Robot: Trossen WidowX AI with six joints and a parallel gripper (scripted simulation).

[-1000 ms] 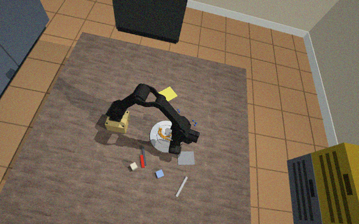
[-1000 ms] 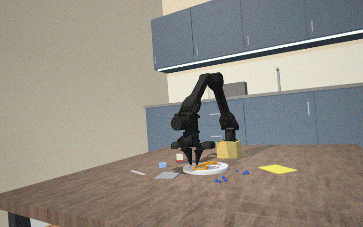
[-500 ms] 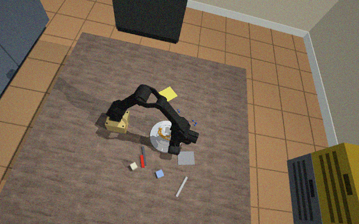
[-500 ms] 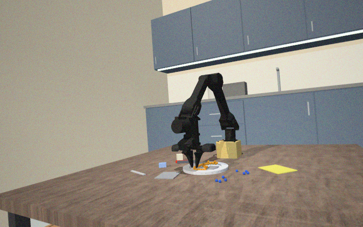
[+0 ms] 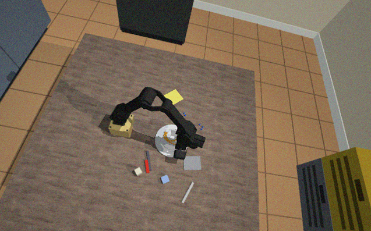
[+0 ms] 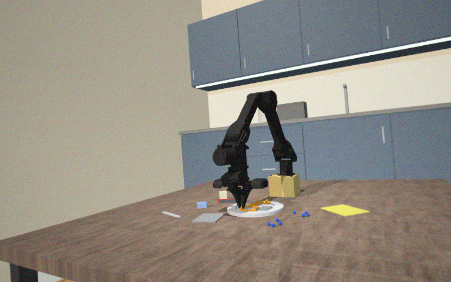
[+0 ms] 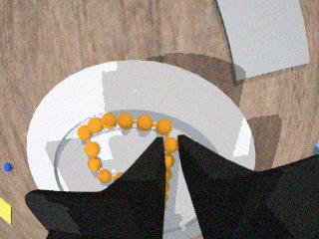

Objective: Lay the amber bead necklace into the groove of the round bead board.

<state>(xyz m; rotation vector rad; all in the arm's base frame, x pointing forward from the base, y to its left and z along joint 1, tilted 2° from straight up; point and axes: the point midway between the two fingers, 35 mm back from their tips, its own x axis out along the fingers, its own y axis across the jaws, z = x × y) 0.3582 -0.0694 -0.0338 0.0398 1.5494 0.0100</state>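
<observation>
The round white bead board [image 5: 159,144] [image 6: 255,214] [image 7: 52,112] lies flat on the table. The amber bead necklace [image 5: 165,134] [image 6: 257,202] [image 7: 125,120] lies in a loop on it. In the wrist view its upper beads run close inside the grey groove line, its left beads bend inward, and a straight strand runs down between my fingers. My gripper [image 6: 241,207] [image 7: 170,142] points down low over the board and is shut on a bead of the necklace near a corner of the loop. The lower part of the loop is hidden behind my fingers.
A grey plate [image 5: 192,163] [image 6: 208,217] [image 7: 266,37] lies beside the board. Small blue beads [image 6: 277,220] [image 7: 7,166] and a yellow sheet [image 5: 174,96] [image 6: 345,210] lie around it. A blue block [image 5: 165,179], a cream cube [image 5: 137,171], a red bar [image 5: 147,166] and a white stick [image 5: 187,192] are nearby.
</observation>
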